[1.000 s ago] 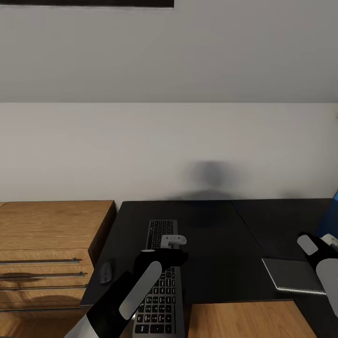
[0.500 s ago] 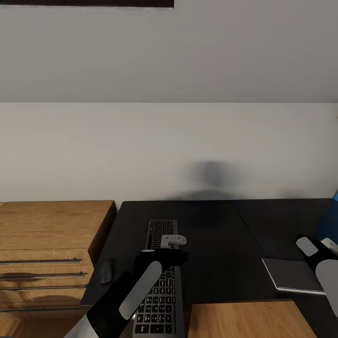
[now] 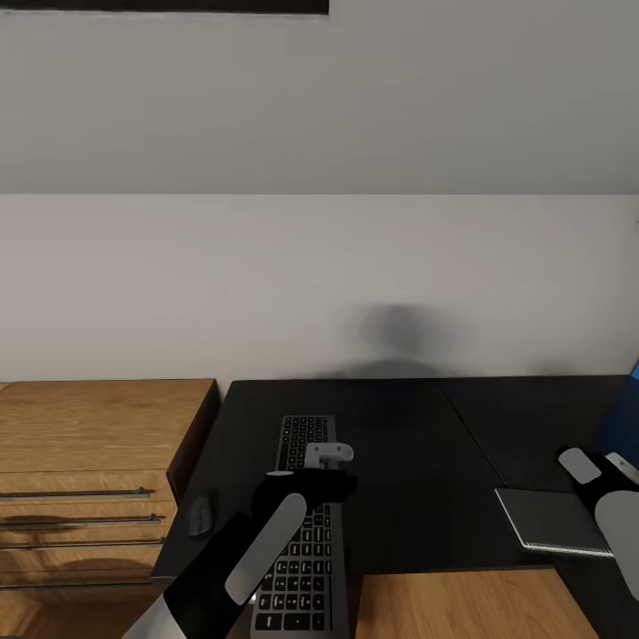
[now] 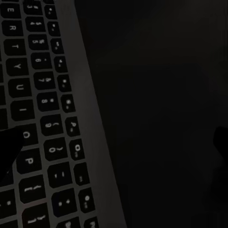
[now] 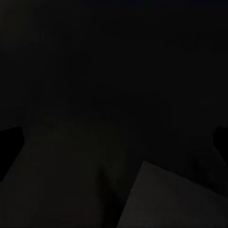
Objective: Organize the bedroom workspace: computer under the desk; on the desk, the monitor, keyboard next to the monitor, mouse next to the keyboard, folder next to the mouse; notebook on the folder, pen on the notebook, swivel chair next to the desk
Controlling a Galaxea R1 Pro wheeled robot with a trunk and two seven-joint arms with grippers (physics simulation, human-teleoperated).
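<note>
The silver-grey keyboard (image 3: 300, 541) lies lengthwise on the black desk (image 3: 408, 461), and the small black mouse (image 3: 201, 513) sits just to its left. My left gripper (image 3: 311, 484) hovers over the keyboard's middle. In the left wrist view it (image 4: 114, 145) is open, one fingertip (image 4: 7, 147) over the keys (image 4: 42, 128) and the other over bare desk. The dark grey notebook (image 3: 552, 521) lies flat near the desk's right front. My right gripper (image 3: 596, 475) hangs over the notebook's far right corner, open (image 5: 114, 140), with a pale notebook corner (image 5: 175, 199) below it.
An oak drawer unit (image 3: 89, 484) with bar handles stands against the desk's left end. An oak surface (image 3: 461, 603) juts in front of the desk. A blue edge (image 3: 626, 417) shows at the far right. A plain wall rises behind the desk.
My right gripper has drifted slightly left and down over the notebook. The left arm, keyboard and mouse have not moved.
</note>
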